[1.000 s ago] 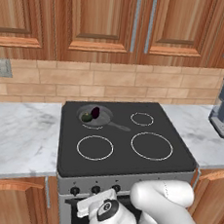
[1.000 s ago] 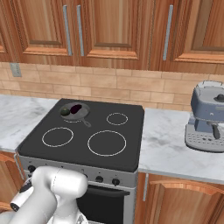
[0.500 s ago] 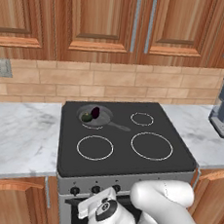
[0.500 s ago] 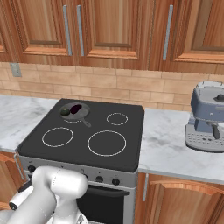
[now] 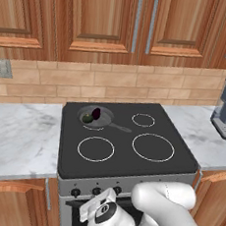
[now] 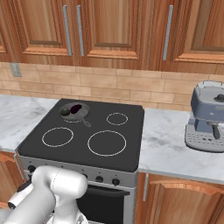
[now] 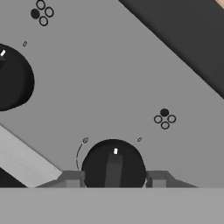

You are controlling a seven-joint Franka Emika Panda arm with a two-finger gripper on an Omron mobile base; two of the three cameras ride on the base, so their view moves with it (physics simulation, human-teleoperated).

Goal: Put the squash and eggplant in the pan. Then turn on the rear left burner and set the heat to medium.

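The two-finger gripper (image 7: 113,178) is set narrowly around a round black stove knob (image 7: 113,164) – fingertips (image 7: 72,179) at either edge. The small round dark green squash (image 5: 88,118) and glossy dark purple eggplant (image 5: 96,113) are seen inside the dark grey frying pan (image 5: 100,124) – rear left.

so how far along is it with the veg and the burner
Done: the squash and eggplant both lie in the pan, which sits on the rear left burner. In hand: the gripper is at a black knob on the stove front, fingers either side. Left: whether the heat is at medium cannot be read here.
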